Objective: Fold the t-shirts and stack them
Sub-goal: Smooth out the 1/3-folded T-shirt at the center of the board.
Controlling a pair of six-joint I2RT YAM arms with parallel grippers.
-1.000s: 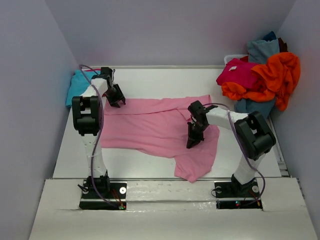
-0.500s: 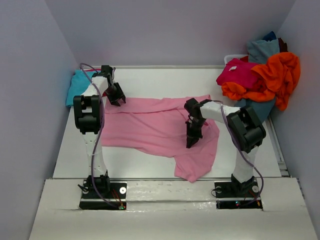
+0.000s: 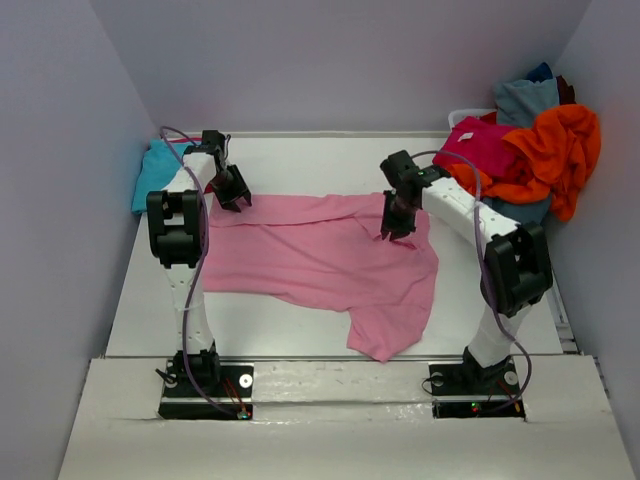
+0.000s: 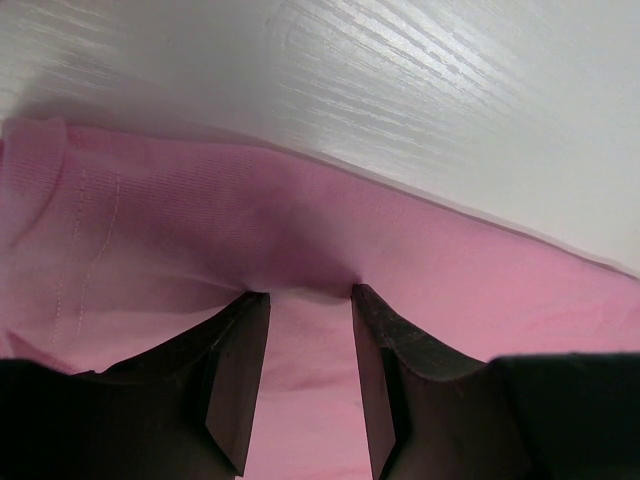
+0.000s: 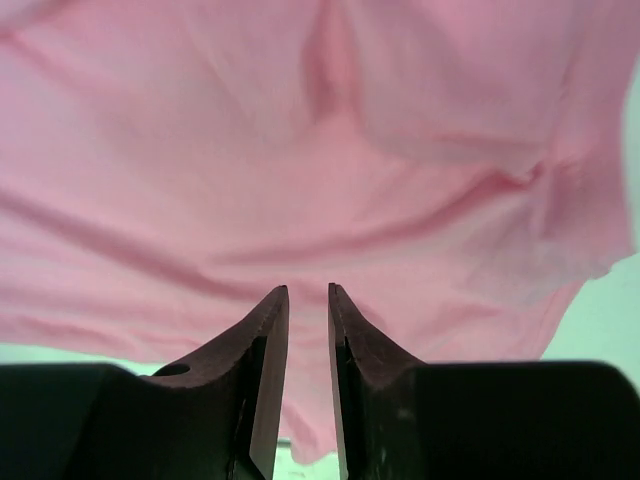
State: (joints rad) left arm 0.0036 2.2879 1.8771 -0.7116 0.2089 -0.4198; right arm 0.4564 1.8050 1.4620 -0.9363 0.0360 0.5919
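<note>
Handled garment: the light pink t-shirt (image 3: 320,262) lies partly folded across the middle of the worktop (image 3: 320,155), its long side running left to right. One flap reaches toward the lower centre of the frame, near the worktop's front edge. Shallow creases cross the cloth.
Left arm: the left fingers (image 3: 236,200) sit at the shirt's upper left corner. In the wrist view they stand partly apart, tips down on the cloth just inside its edge, with pink cloth showing in the gap. No cloth is nipped between them.
Right arm: the right fingers (image 3: 395,230) point down at the shirt's upper right part, just below its top edge. In the wrist view a narrow slit separates them and nothing lies in it. Rumpled pink cloth fills the view beyond the tips.
Far left: the turquoise t-shirt (image 3: 155,170) lies bunched against the left wall, at the upper left of the worktop.
Upper right corner: a loose heap near the pink shirt's upper right corner. It holds the magenta t-shirt (image 3: 480,145) on the left, the orange t-shirt (image 3: 560,150) draped over the middle, and the grey-blue t-shirt (image 3: 525,100) at the top.
</note>
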